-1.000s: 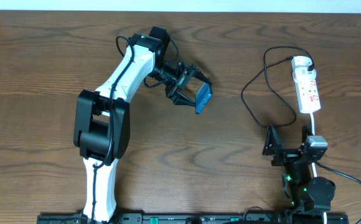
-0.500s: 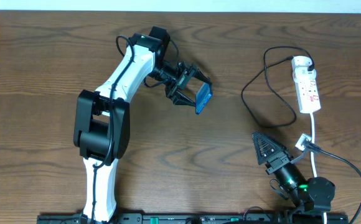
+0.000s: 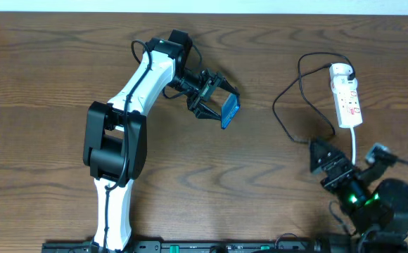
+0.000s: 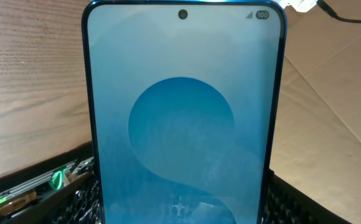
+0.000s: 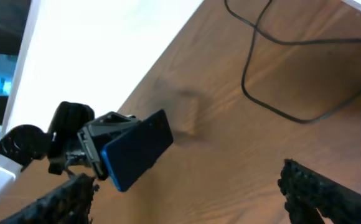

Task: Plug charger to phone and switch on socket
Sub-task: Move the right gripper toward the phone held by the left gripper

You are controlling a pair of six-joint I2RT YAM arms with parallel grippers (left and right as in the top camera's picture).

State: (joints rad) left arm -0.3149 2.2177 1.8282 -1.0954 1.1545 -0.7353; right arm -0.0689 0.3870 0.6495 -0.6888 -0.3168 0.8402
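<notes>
My left gripper (image 3: 217, 100) is shut on the phone (image 3: 230, 111) and holds it on edge above the table's middle. The cyan screen fills the left wrist view (image 4: 183, 112), between the fingers (image 4: 180, 214). The socket (image 3: 347, 97) lies at the far right, with the charger's black plug (image 3: 349, 71) in its far end. The thin black charger cable (image 3: 288, 105) loops left of the socket and down towards my right gripper (image 3: 327, 158), which is open and empty. In the right wrist view the open fingers (image 5: 193, 199) frame the phone (image 5: 140, 149) and the cable (image 5: 274, 106). I cannot make out the connector tip.
The socket's thick white cord (image 3: 355, 140) runs from the strip towards the front, close beside my right arm. The brown wooden table (image 3: 63, 77) ends at a white wall along the far edge.
My right arm has risen and turned, and its gripper now points towards the lower loop of the cable. The left arm and phone have not moved.
</notes>
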